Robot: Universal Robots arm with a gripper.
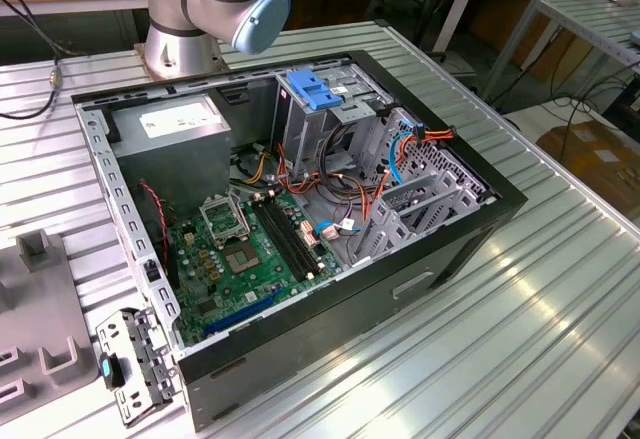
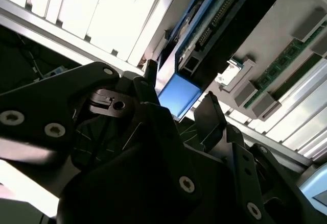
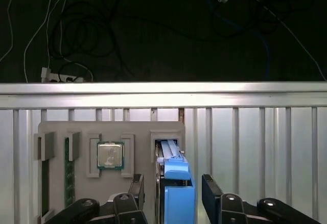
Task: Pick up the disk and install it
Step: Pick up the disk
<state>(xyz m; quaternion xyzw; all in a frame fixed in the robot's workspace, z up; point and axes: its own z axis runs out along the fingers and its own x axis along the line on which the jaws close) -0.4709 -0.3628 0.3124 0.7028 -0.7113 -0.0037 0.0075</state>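
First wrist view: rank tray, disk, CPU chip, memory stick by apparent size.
1. grey tray
2. disk, inflated by nearness to camera
3. CPU chip and memory stick: too alike to rank

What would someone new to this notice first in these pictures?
The open computer case with its green motherboard dominates the exterior view. In the first wrist view, the open gripper straddles the disk, which sits in a slot of a grey holder beside a processor chip.

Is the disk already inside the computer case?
No, in the first wrist view the disk stands in a slot of the grey tray, between the fingers of the open gripper.
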